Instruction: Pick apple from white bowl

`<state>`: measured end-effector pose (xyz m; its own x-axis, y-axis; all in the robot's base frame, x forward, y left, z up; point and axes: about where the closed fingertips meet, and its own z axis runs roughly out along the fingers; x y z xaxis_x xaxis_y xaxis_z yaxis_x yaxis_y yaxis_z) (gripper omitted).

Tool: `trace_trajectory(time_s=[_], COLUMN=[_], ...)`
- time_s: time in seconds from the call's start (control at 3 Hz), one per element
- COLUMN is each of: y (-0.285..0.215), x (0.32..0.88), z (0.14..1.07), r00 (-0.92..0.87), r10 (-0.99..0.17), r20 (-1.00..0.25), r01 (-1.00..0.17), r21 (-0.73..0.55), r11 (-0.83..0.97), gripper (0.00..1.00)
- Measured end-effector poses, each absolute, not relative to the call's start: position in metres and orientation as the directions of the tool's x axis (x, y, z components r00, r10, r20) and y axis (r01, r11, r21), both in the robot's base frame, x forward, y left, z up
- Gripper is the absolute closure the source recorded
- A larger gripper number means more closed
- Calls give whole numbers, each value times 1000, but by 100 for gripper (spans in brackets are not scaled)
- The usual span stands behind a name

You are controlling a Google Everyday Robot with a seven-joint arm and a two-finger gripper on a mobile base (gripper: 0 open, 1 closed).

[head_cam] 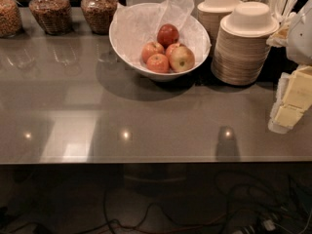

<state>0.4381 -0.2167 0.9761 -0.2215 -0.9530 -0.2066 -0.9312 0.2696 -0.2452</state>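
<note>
Camera view: the gripper point(291, 104) sits at the right edge of the frame, at about 3 o'clock, over the grey table point(146, 126). It holds nothing, and whether it is spread or closed cannot be told.

Governing relation: the apple point(182, 58) lies at roughly 10 o'clock from the gripper, well apart from it. The stacked beige bowls point(243, 48) stand close to that line, just beside the white bowl point(124, 55). In my judgement, the approach calls for clearing that stack and descending from above.

Location: the apple rests on the tissue lining, at about 5 o'clock within the white bowl, nearest the gripper's side of the cluster. It touches an orange-red apple point(157, 62) at its 9 o'clock. A dark red apple point(168, 34) sits at its 11 o'clock.

Condition: largest of the group, near round with no marked long axis, pale red-orange with a yellow-green patch. The dark stem dimple faces the camera.
</note>
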Motion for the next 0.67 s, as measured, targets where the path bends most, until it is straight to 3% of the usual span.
trace_trajectory(time_s=[0.67], y=[-208], x=[449], z=[976], r00=[-212], r10=[-942], r20=[-260], r01=[-918], r21=[-277], r11=[283], gripper=[0])
